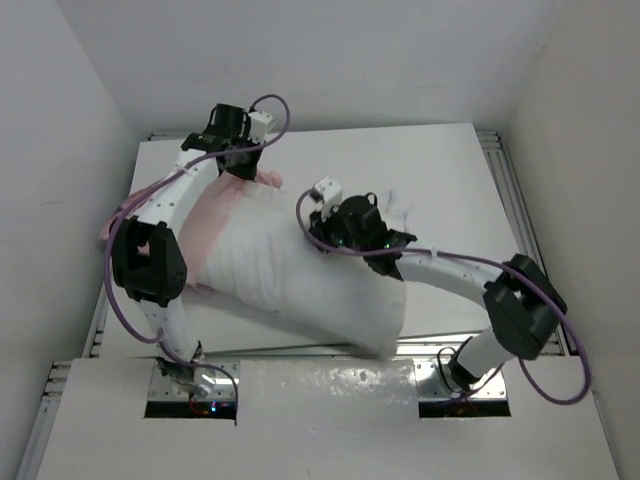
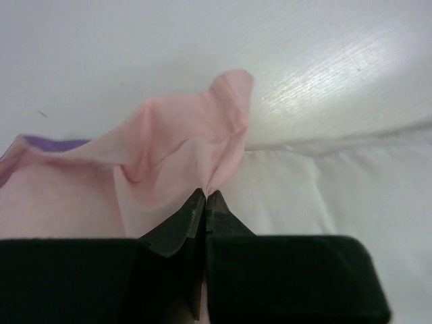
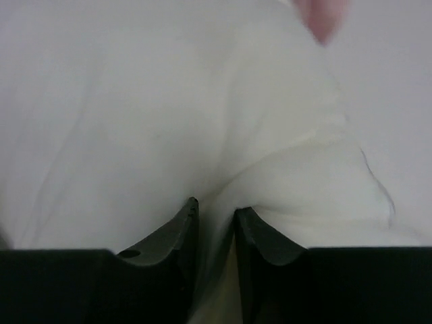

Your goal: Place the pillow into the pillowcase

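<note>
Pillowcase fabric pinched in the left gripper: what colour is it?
Pale pink, where the left gripper pinches the pillowcase; clearest in the left wrist view.

Matt white cloth pillow [image 1: 300, 285], thin pink cloth pillowcase [image 2: 162, 158], smooth faintly glossy white table [image 1: 450, 170]

The left arm [image 1: 165, 195] and right arm [image 1: 450, 268] are showing white tubes with black joints [image 1: 148, 262]; purple cables [image 1: 287, 115] are looping along them. Black fingers [image 2: 172, 233] are tapering to points.
</note>
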Available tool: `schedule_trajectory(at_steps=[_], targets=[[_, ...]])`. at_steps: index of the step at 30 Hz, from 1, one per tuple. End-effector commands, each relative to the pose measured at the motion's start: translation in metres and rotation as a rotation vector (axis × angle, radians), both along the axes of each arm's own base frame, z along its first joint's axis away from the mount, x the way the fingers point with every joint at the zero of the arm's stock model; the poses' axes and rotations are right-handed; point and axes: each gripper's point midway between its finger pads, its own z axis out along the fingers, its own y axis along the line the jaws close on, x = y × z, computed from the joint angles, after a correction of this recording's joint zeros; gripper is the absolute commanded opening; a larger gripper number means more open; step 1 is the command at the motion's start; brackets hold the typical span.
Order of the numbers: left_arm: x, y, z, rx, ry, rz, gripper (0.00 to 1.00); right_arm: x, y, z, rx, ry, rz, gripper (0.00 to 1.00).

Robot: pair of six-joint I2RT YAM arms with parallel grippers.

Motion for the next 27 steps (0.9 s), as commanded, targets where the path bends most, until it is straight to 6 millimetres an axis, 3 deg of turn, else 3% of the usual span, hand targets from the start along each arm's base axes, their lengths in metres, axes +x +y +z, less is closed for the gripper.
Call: schedule_trajectory(at_steps=[1, 3, 4, 6, 8, 11, 12, 14, 15, 17, 18, 20, 21, 25, 26, 27], targets=[[0.005, -0.025, 0.057, -0.013, -0.197, -0.183, 0.0, -0.082, 0.051, 0.027, 0.118, 0.031, 0.328, 0.3], [-0.001, -0.023, 0.058, 0.003, -0.204, -0.204, 0.0, -0.088, 0.051, 0.057, 0.16, -0.006, 0.351, 0.53], [-0.006, -0.021, 0.05, 0.023, -0.19, -0.223, 0.0, -0.084, 0.049, 0.069, 0.133, -0.046, 0.357, 0.7], [-0.012, -0.018, 0.044, 0.036, -0.176, -0.223, 0.0, -0.071, 0.041, 0.089, 0.092, -0.101, 0.305, 0.88], [-0.019, -0.019, 0.042, 0.026, -0.164, -0.228, 0.0, -0.045, 0.028, 0.121, 0.052, -0.13, 0.231, 0.96], [-0.025, -0.024, 0.047, -0.002, -0.168, -0.241, 0.0, -0.026, 0.025, 0.134, 0.128, -0.03, 0.236, 0.99], [-0.027, -0.025, 0.047, -0.005, -0.167, -0.242, 0.0, -0.005, 0.023, 0.127, 0.162, 0.041, 0.201, 0.99], [-0.03, -0.028, 0.052, -0.015, -0.176, -0.25, 0.0, 0.005, 0.03, 0.112, 0.191, 0.1, 0.233, 0.99], [-0.031, -0.03, 0.053, -0.02, -0.178, -0.254, 0.0, 0.017, 0.039, 0.091, 0.186, 0.127, 0.232, 0.99], [-0.032, -0.033, 0.054, -0.028, -0.18, -0.259, 0.0, 0.016, 0.056, 0.073, 0.206, 0.182, 0.304, 0.99], [-0.033, -0.035, 0.055, -0.035, -0.179, -0.26, 0.0, 0.024, 0.069, 0.054, 0.211, 0.237, 0.319, 0.99], [-0.035, -0.039, 0.057, -0.04, -0.181, -0.267, 0.0, 0.026, 0.085, 0.044, 0.258, 0.294, 0.369, 0.99], [-0.038, -0.04, 0.056, -0.044, -0.177, -0.273, 0.0, 0.029, 0.091, 0.017, 0.256, 0.344, 0.369, 0.99], [-0.042, -0.044, 0.059, -0.055, -0.177, -0.283, 0.0, 0.02, 0.104, -0.011, 0.316, 0.403, 0.431, 0.99], [-0.043, -0.043, 0.059, -0.055, -0.174, -0.282, 0.0, 0.011, 0.107, -0.01, 0.336, 0.416, 0.466, 0.96], [-0.044, -0.043, 0.058, -0.057, -0.169, -0.277, 0.0, 0.003, 0.108, -0.013, 0.362, 0.416, 0.487, 0.79]])
